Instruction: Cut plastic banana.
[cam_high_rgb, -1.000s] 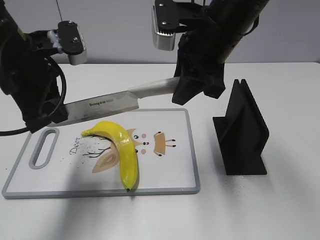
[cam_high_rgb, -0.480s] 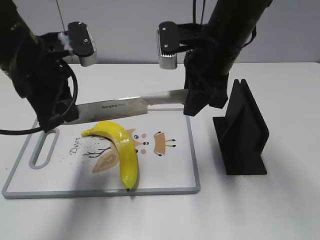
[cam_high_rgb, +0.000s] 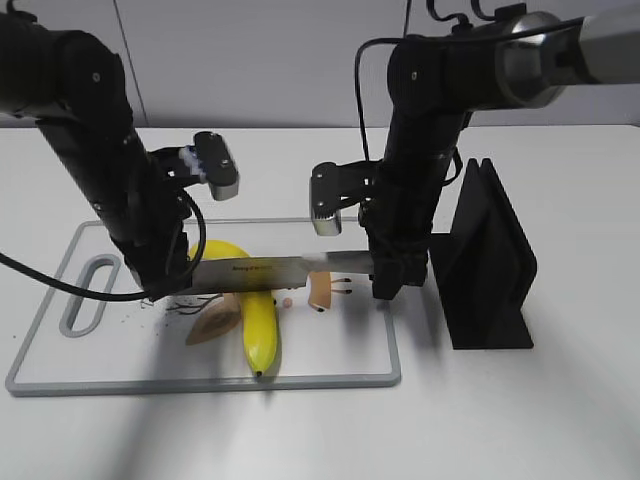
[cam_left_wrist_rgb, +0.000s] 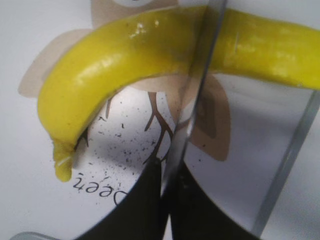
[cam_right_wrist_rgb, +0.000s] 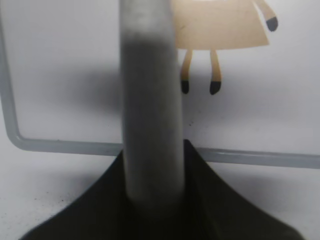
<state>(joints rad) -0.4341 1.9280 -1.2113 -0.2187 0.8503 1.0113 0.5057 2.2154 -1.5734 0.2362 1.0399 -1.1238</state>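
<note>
The plastic banana (cam_high_rgb: 262, 335) lies on the white cutting board (cam_high_rgb: 60, 350), glossy yellow and curved. A knife (cam_high_rgb: 250, 272) lies level across the banana's middle, its blade edge pressed on it. My left gripper (cam_high_rgb: 165, 285) is shut on the blade's tip end, left of the banana. My right gripper (cam_high_rgb: 385, 275) is shut on the grey handle, right of the banana. In the left wrist view the blade (cam_left_wrist_rgb: 192, 100) crosses the banana (cam_left_wrist_rgb: 125, 55) and runs between my jaws (cam_left_wrist_rgb: 167, 175). In the right wrist view the handle (cam_right_wrist_rgb: 147, 100) sits in my jaws (cam_right_wrist_rgb: 152, 200).
A black slotted knife stand (cam_high_rgb: 490, 260) stands on the table just right of the board and close to my right arm. The board's grey rim (cam_right_wrist_rgb: 60, 146) runs under the handle. The board has a cartoon print and a handle hole at its left end.
Both arms have come down together. The knife has dropped from above and behind the banana onto its middle, now level across it.
</note>
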